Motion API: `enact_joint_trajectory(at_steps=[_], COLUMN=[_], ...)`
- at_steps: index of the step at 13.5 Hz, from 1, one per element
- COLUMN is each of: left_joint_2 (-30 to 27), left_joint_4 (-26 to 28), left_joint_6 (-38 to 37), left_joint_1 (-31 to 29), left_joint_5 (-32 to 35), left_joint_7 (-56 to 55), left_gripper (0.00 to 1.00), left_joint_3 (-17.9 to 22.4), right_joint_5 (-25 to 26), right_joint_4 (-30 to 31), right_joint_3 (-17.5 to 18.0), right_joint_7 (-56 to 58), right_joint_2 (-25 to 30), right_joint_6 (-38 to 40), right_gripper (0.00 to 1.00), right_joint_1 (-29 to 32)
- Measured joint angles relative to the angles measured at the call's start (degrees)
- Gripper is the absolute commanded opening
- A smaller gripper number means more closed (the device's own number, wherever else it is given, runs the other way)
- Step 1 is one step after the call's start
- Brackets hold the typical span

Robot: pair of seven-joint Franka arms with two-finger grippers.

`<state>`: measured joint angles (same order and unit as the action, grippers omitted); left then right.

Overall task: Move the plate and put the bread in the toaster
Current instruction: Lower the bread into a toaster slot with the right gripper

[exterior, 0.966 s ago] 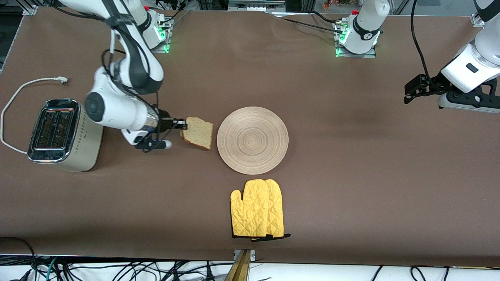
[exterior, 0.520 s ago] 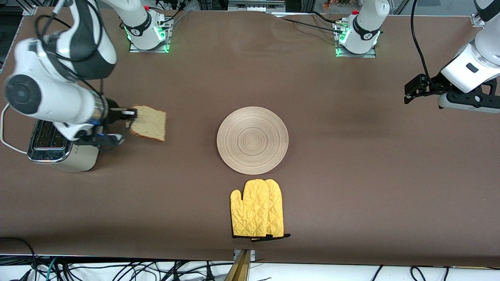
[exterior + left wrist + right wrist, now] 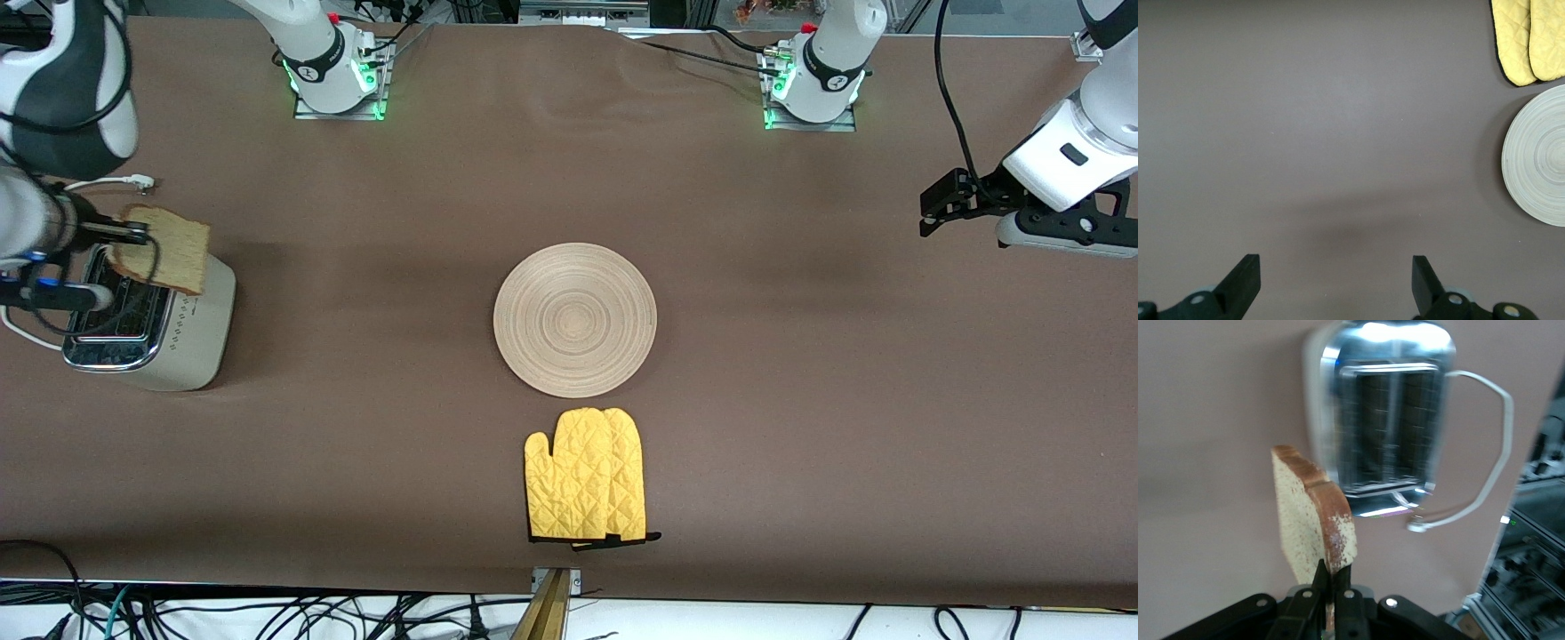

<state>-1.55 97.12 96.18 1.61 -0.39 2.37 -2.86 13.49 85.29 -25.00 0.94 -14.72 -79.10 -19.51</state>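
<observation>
right gripper (image 3: pixel 133 234) fingers clamping tan brown-crusted bread slice (image 3: pixel 164 260) edge-down over cream chrome-topped toaster (image 3: pixel 147 320), nearing slots | left gripper (image 3: pixel 1336 283) waiting, fingers apart

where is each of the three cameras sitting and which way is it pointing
Front view: high across the table, facing both arms over the plate, yellow mitt and toaster.
Left wrist view: on the left arm, looking down past the open left gripper.
Right wrist view: above the toaster; right gripper pinches the bread.
Front and left wrist views share plate and mitt.
</observation>
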Motion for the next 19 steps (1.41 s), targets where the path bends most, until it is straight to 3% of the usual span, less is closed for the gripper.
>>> enact_joint_trajectory(at_steps=[4, 12, 19], left_joint_2=[0.0, 0.0, 0.01], left_joint_4=[0.0, -0.01, -0.01], left_joint_6=[-0.01, -0.02, -0.03], left_joint_1=[0.04, 0.07, 0.08], left_joint_5=[0.0, 0.0, 0.0], left_joint_7=[0.0, 0.0, 0.0], left_gripper=[1.0, 1.0, 1.0], left_joint_3=[-0.01, -0.05, -0.06], right_joint_5=[4.15, 5.0, 4.87], right_joint_4=[0.15, 0.27, 0.27], right_joint_3=[-4.42, -4.56, -3.5], right_joint_7=[1.26, 4.39, 4.4], right_joint_2=[-0.52, -5.66, -8.62], right_joint_6=[-1.52, -12.55, -14.35], right_gripper=[0.0, 0.0, 0.0], right_joint_1=[1.46, 6.6, 5.94])
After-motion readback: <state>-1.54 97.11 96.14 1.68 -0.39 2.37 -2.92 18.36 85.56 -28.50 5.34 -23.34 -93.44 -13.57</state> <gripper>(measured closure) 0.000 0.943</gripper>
